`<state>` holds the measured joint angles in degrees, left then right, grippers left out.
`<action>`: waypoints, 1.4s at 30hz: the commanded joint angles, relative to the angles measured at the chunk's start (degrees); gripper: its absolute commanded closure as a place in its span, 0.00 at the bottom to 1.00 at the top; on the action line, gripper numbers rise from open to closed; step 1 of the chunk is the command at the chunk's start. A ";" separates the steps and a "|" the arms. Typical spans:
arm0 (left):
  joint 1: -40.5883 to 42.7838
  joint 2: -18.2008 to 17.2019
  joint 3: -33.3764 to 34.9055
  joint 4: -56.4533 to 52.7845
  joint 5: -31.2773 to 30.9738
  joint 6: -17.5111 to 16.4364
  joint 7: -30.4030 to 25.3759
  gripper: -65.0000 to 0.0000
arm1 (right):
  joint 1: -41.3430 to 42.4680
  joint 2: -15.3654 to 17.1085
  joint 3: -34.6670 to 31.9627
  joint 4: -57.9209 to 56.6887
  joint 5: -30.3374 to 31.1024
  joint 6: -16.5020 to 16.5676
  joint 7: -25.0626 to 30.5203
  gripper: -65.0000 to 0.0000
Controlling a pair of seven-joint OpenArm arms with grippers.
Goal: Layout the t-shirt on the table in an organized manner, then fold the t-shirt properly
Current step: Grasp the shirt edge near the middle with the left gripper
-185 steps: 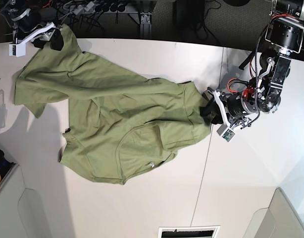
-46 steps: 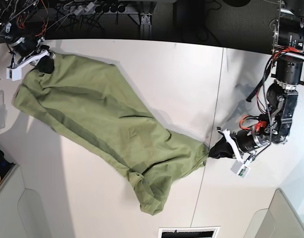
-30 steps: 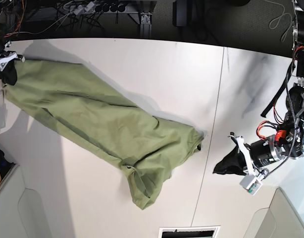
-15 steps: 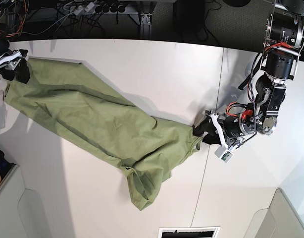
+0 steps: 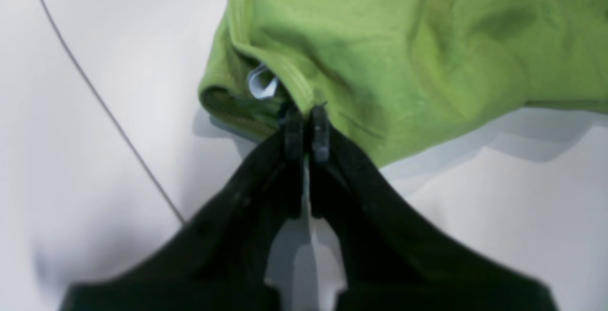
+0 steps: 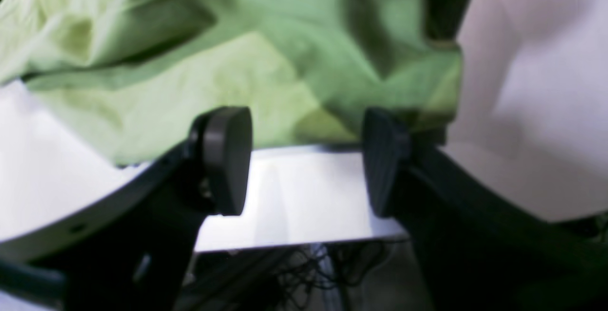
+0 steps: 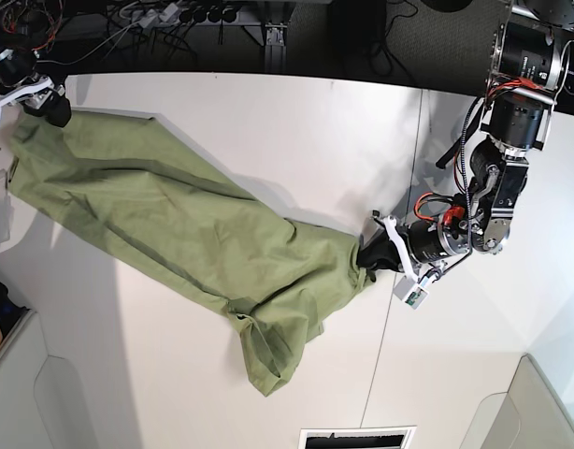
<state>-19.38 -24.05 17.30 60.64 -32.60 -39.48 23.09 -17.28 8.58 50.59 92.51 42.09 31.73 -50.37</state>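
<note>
Bright, even light glares off the white bench (image 7: pixel 296 140) (soft shadows only), while both wrist views blur heavily.

The left gripper (image 7: pixel 366 256) lies low near the table's (image 7: pixel 296 131) seam with its jaws pinched together on the t-shirt (image 7: pixel 175 234) hem, its arm bent back toward the table's right edge, while the right gripper (image 7: pixel 46 101) sits at the far left corner, jaws spread apart.

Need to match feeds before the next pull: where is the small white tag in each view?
Base: too small to tell.
Left wrist: white tag tucked in the hem fold, just left of the shut left hand.
Right wrist: not in it.
Shared landmark: the t-shirt.
</note>
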 commanded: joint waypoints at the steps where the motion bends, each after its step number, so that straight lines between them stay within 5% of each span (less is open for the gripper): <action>1: -1.44 -1.31 -0.39 1.07 -1.77 -0.52 -0.98 1.00 | 0.72 0.76 -0.13 -0.37 0.81 0.02 1.09 0.45; 7: -1.38 -5.73 -0.39 4.15 -10.58 -0.52 4.04 1.00 | 2.64 0.79 -2.40 -3.80 3.21 0.72 1.62 1.00; 16: 2.58 -14.62 -1.01 18.99 -20.17 -0.52 9.42 1.00 | 0.31 0.79 -2.56 2.67 10.62 2.64 -6.05 1.00; 20: 5.62 -17.88 -7.37 28.59 -23.12 -0.52 11.93 1.00 | -1.99 0.79 -0.63 9.31 10.91 2.62 -6.03 1.00; 26: 4.11 -17.99 -16.57 31.93 -23.26 -0.52 11.87 1.00 | 0.83 1.92 5.77 14.43 10.97 2.58 -4.76 1.00; 34: -2.23 -10.08 -5.90 20.90 -12.83 -0.52 9.79 1.00 | 11.72 4.98 0.76 9.88 2.58 1.88 -4.70 1.00; 36: -4.02 -7.43 -2.86 15.06 -9.51 -0.52 8.24 0.97 | 13.03 5.05 -1.27 7.26 1.09 1.55 -4.00 0.75; 38: -5.64 -5.27 -0.87 9.27 -7.76 -0.52 8.00 0.78 | 13.64 5.05 -3.08 4.83 0.50 1.44 -3.67 0.52; 40: -6.54 -4.42 -0.28 5.77 -7.91 -0.52 10.05 0.62 | 13.60 4.85 -3.80 3.96 0.35 1.44 -4.81 0.48; 42: -6.49 -4.87 -0.42 5.73 -9.77 -0.52 14.27 0.59 | 13.60 4.74 -3.65 4.00 0.42 1.44 -6.75 0.48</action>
<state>-23.83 -27.81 17.56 65.36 -41.39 -39.51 38.94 -4.23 12.36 46.63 95.53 41.15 33.15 -58.11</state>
